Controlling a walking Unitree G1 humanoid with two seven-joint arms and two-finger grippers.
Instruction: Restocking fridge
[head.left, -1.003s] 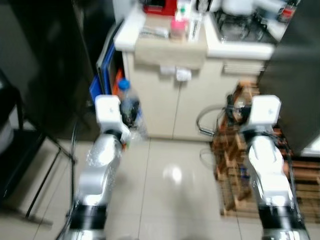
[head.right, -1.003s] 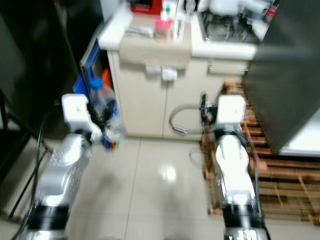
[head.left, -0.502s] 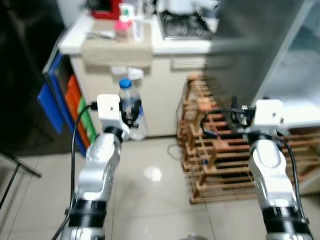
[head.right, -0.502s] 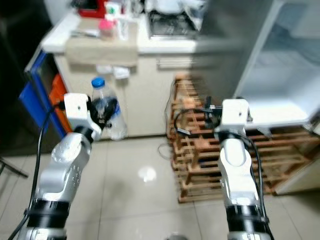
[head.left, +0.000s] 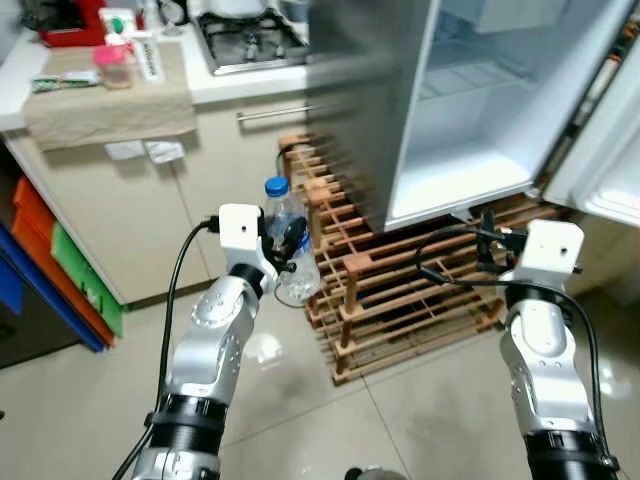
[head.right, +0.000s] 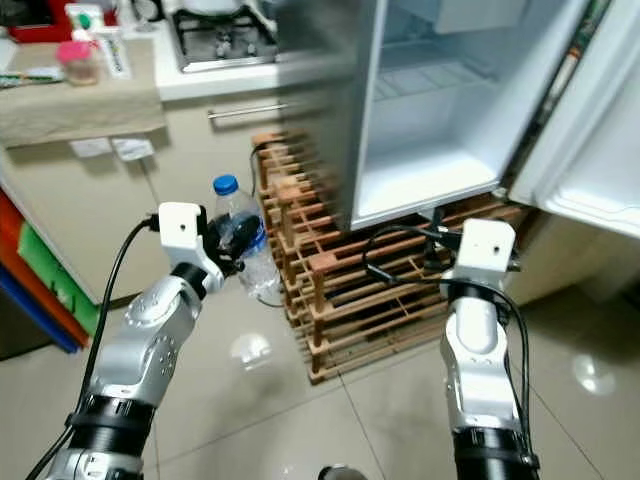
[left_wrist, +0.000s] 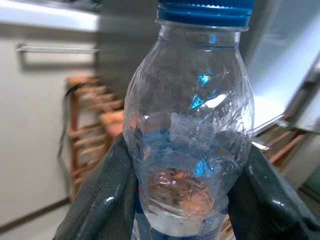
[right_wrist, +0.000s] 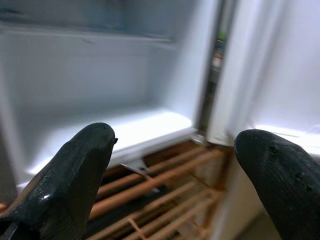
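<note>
In front of the open fridge (head.left: 470, 120), over glossy pale floor tiles (head.left: 420, 400), the left gripper (left_wrist: 180, 210) has its jaws clenched on a clear, crinkled plastic bottle (head.left: 288, 245) with a blue cap — upright, beside a slatted wooden rack (head.left: 380, 290). The right gripper (right_wrist: 175, 170) hangs released, its jaws spread toward the smooth white shelf (head.left: 470, 185). Farther left stands the bench (head.left: 110, 100).

floor (head.left: 420, 410): glossy tile | cabinet (head.left: 110, 230): cream | wooden rack (head.left: 390, 290) | stove (head.left: 245, 40)
</note>
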